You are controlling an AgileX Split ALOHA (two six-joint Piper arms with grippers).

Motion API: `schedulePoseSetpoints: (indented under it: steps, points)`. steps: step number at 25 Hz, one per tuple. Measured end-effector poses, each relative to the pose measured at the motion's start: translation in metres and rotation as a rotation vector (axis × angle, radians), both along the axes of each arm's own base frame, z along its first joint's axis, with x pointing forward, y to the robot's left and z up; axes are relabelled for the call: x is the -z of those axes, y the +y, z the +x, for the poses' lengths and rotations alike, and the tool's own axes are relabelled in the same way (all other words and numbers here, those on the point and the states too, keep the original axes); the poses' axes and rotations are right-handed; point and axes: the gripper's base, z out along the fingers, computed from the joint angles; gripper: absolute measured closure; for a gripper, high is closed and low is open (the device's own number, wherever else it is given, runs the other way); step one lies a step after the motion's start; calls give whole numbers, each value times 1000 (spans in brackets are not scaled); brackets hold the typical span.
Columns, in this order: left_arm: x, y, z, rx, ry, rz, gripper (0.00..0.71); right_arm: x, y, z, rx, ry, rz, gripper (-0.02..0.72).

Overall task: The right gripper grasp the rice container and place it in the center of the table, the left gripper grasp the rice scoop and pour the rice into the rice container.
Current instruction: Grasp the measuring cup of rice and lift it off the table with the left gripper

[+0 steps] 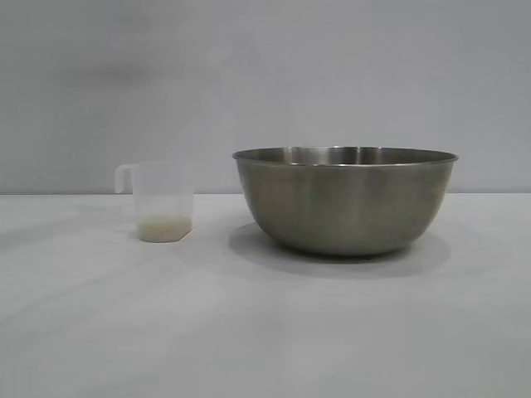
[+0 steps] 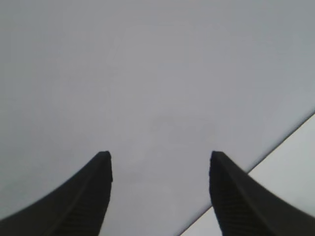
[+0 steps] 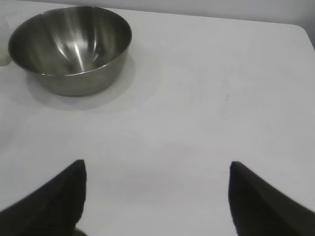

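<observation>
Bare table (image 1: pixel 265 332) lies nearest; behind it the scoop (image 1: pixel 162 203) stands upright holding rice (image 1: pixel 164 226), beside the bowl (image 1: pixel 345 199). Left gripper (image 2: pixel 160 162) and right gripper (image 3: pixel 157 169), jaws spread, hold nothing.

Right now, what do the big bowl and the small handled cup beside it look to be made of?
Rice container: apparently stainless steel with a brushed, satin finish; it shows fine horizontal grain and soft highlights inside. Rice scoop: probably frosted translucent plastic; the rice at its bottom shows dimly through the cloudy wall.
</observation>
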Motion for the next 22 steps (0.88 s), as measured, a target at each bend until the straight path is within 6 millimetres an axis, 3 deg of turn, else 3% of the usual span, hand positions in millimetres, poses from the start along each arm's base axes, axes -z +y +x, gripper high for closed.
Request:
schedulePoseSetpoints:
  steps: [13, 18, 22]
  points:
    - [-2, 0, 1, -17, 3, -62, 329, 0, 0, 0, 1, 0, 2, 158]
    - [3, 0, 1, -130, 56, 8, 329, 0, 0, 0, 3, 1, 3, 158]
    - [6, -12, -2, -206, 82, 20, 329, 0, 0, 0, 4, 1, 2, 158]
